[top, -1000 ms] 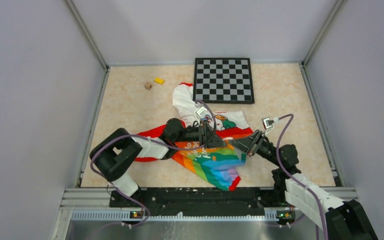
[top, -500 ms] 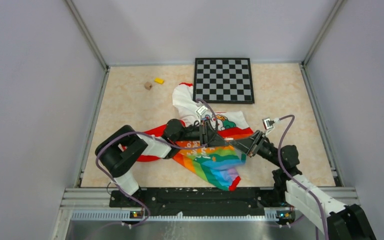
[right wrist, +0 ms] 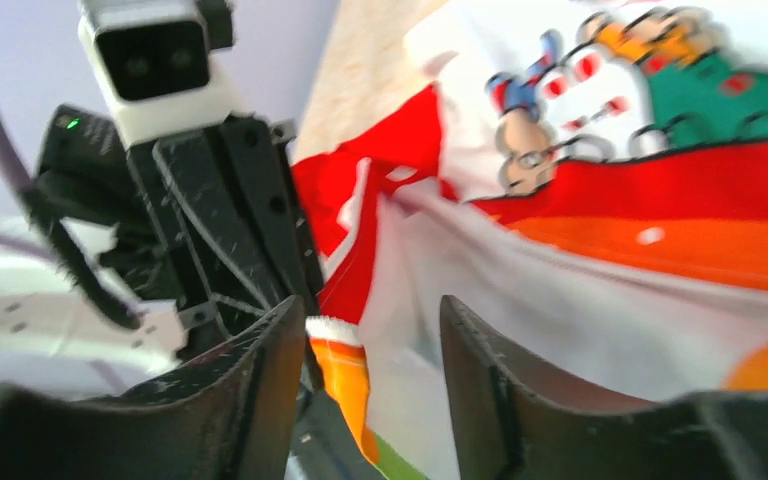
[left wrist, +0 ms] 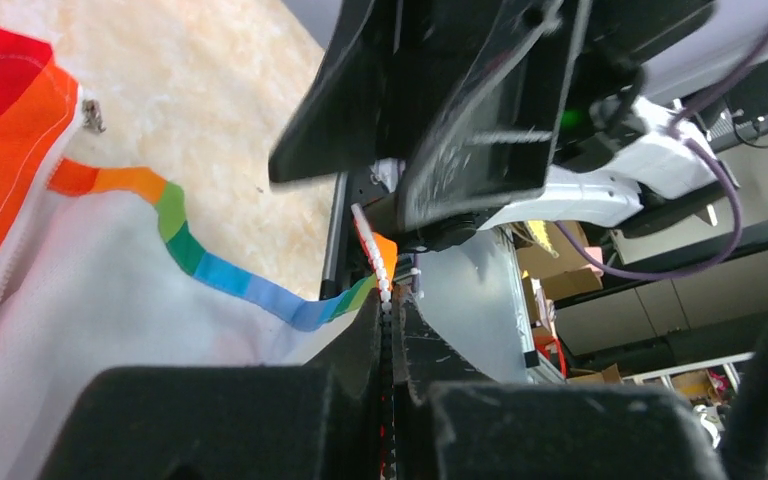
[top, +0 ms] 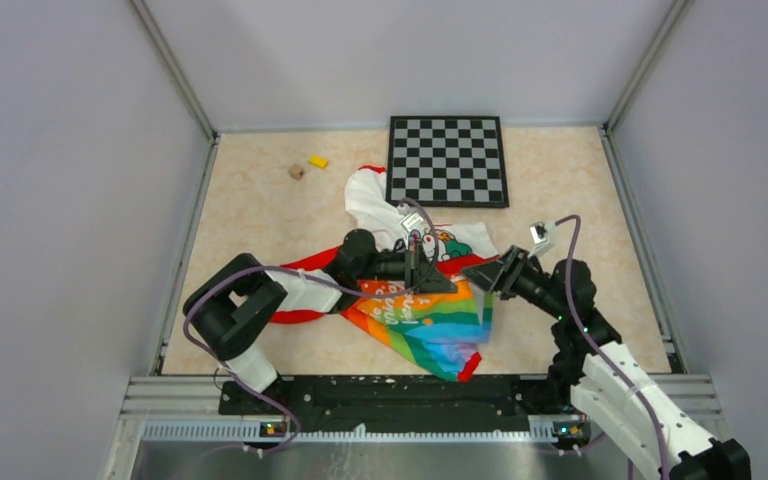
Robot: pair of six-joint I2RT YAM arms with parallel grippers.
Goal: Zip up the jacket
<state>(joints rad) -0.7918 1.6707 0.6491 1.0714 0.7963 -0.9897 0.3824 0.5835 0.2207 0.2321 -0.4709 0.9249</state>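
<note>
left tool: pressed together on the zip edge of the jacket, white teeth running up out of the pinch; stood apart a second ago, now clamped.
right tool: jaws apart, nothing gripped, fabric only beyond them; shut a second ago, since released and drawn back a little, nearer the checkerboard.
jacket, place: crumpled on the bench on the near side of the checkerboard; white printed top just beside the board's near-left corner, rainbow panel farthest from the board, red sleeve trailing off to the left.
slider: a small metal piece on the white zip edge, seen in the left wrist view a short way from the left tool's pinch.
meaning for the task: hold passed from right to left; one zip edge now anchored, the other tool free to go for the slider or the opposite edge.
progress: front lying open, zip not yet closed, most of the work ahead.
</note>
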